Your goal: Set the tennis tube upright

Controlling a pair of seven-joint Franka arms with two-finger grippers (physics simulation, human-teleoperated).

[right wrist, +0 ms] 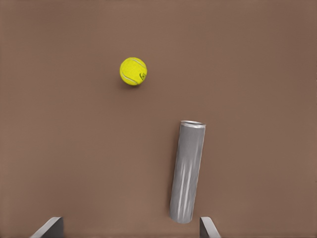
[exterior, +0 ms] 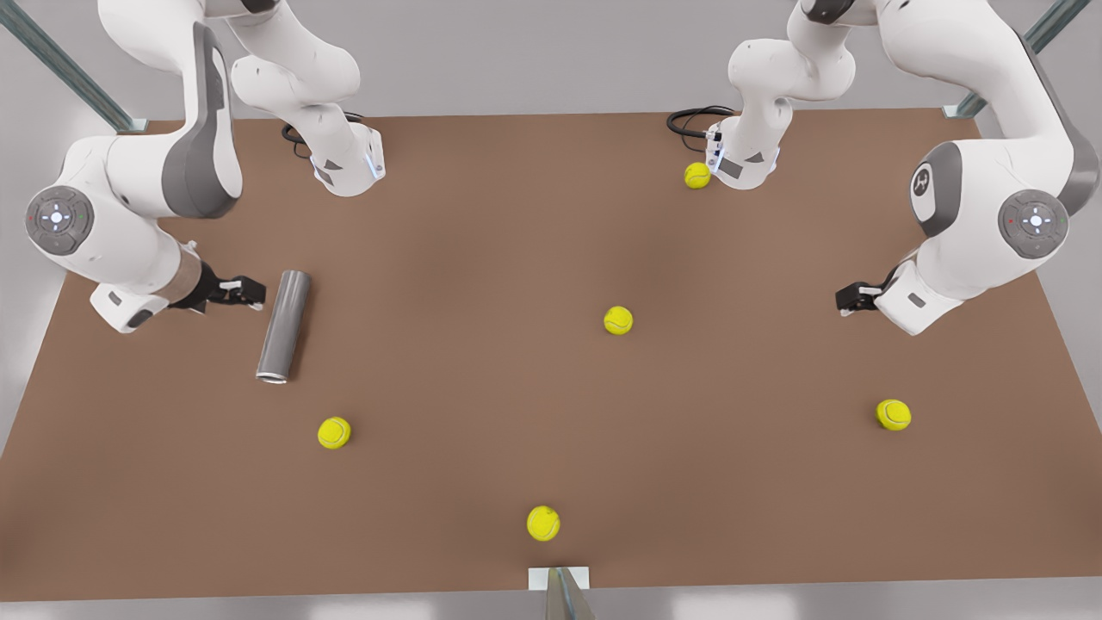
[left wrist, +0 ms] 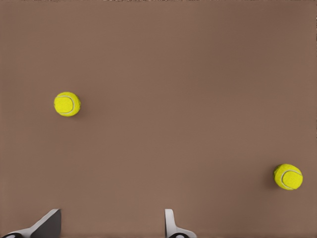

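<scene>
Front view: the tennis tube (exterior: 283, 326) was shown lying on its side on the brown table (exterior: 482, 258), toward the front view's left, with its lighter rim at the end nearer the camera. One tube was counted, and five tennis balls: one beside the far arm base (exterior: 697, 176), one near the table's middle (exterior: 618, 320), one at the front view's right (exterior: 894, 415), one just beyond the tube's rimmed end (exterior: 334, 432), and one by the near edge (exterior: 543, 523).

The right gripper (exterior: 250, 293) was seen high over the table, just beside the tube's plain end and apart from it. In the right wrist view its fingers (right wrist: 49, 227) were spread wide, with the tube (right wrist: 187, 171) lying below and ahead of them and nothing clasped. The left gripper (exterior: 848, 299) was held waiting at the front view's right, well apart from the tube; its fingers (left wrist: 171, 223) were likewise parted and empty in the left wrist view.

The tube was judged stiff, hollow and light, with a smooth wall likely to slip or roll under an off-centre squeeze. A hold across its width, near the plain end, was judged best, so that the tube could be tipped up about the rimmed end. Too hard a pinch on a thin wall might dent it.
</scene>
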